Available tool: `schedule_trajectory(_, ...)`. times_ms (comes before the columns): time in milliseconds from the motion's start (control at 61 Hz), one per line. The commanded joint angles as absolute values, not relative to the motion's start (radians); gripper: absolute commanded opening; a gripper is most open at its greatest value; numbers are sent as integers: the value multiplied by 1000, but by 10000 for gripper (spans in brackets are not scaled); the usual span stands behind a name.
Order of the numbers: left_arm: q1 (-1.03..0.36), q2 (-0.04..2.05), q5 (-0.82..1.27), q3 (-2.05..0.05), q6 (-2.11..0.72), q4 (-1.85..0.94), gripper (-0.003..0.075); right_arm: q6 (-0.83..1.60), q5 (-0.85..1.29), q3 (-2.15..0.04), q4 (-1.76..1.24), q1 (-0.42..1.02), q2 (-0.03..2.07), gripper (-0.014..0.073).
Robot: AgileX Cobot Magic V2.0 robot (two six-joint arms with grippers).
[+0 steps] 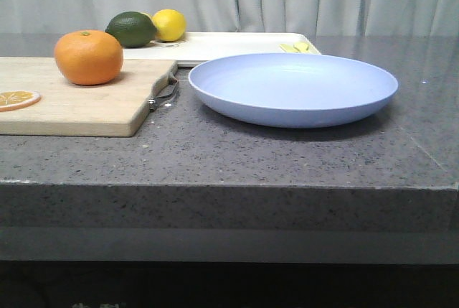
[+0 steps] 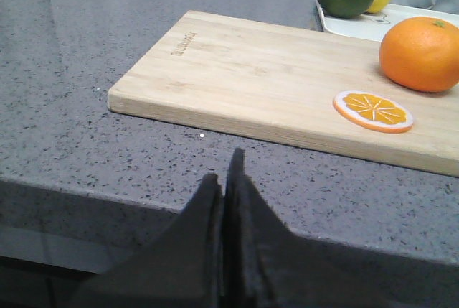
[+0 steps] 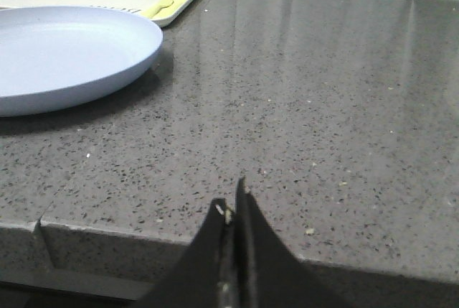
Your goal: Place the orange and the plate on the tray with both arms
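The orange (image 1: 89, 57) rests on a light wooden cutting board (image 1: 72, 103) at the left; the left wrist view shows the orange (image 2: 420, 54) on the board's far end. The pale lavender-blue plate (image 1: 292, 88) lies on the grey counter in the middle, and the right wrist view catches part of the plate (image 3: 64, 57). Behind both lies the cream-white tray (image 1: 229, 46). My left gripper (image 2: 224, 168) is shut and empty at the counter's front edge, short of the board. My right gripper (image 3: 231, 197) is shut and empty at the front edge, well apart from the plate. Neither gripper shows in the front view.
A dried orange slice (image 2: 373, 110) lies on the board near the orange. A dark green lime (image 1: 132, 29) and a yellow lemon (image 1: 169, 24) sit on the tray's left end, and small pale-yellow pieces (image 1: 300, 47) on its right end. Curtains hang behind the counter.
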State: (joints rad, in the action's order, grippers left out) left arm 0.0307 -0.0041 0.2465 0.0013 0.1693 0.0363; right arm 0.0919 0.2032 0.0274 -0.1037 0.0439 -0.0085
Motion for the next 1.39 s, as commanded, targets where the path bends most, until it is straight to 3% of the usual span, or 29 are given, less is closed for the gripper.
schedule_trajectory(0, 32, -24, 160, 6, 177, 31, -18, 98, 119, 23, -104, 40, -27, -120)
schedule_trajectory(1378, 32, -24, 142, 6, 177, 37, -18, 98, 108, 23, -104, 40, -27, -120)
